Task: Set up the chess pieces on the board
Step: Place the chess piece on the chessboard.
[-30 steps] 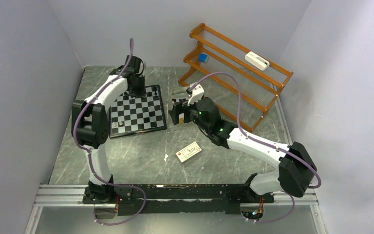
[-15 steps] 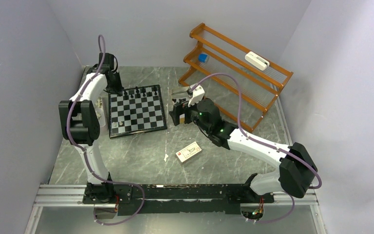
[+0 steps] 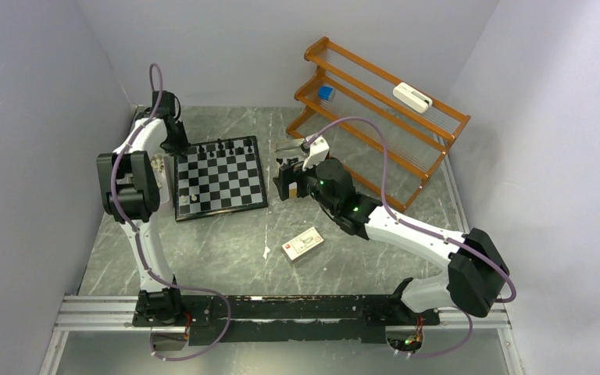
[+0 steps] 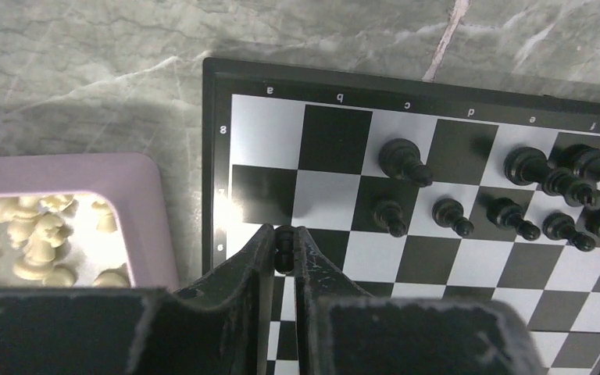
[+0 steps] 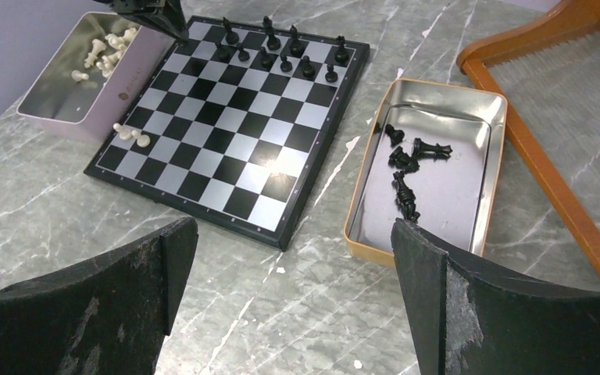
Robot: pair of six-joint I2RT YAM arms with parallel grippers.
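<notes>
The left claw (image 4: 283,234) is all but clenched, its two black fingertips pinching a small black chess piece (image 4: 283,254). The piece hangs over the left edge file of the flat black-and-white checkered chessboard (image 4: 332,139). Whether its foot touches the square cannot be told. White letters a to f run along the board's far border, and a figure 8 sits at the corner of the side border; the lower figures are blurred. To the right, more black chess pieces (image 4: 402,160) stand in two rows at that far end. Just left of the board, a pale pink metal tin (image 4: 144,234) holds loose cream chess pieces (image 4: 35,250). The writing on its side is too small to read.

The right claw (image 5: 293,305) gapes wide and grasps nothing. It hovers over the grey marbled tabletop (image 5: 47,203), near the board's corner and an open tan rectangular tin (image 5: 457,195). A few black figures (image 5: 414,152) lie in that tin. Two cream figures (image 5: 130,134) rest on the board's edge beside the pink tin. A small card box (image 3: 302,243) with a red mark lies nearer the bases, its print unreadable.

From above, the left arm (image 3: 137,180) rises from its base, folds at the elbow and reaches to the board's far-left corner. The right arm (image 3: 406,226) stretches low and leftward, its wrist between the board and an orange wooden rack (image 3: 383,101).
</notes>
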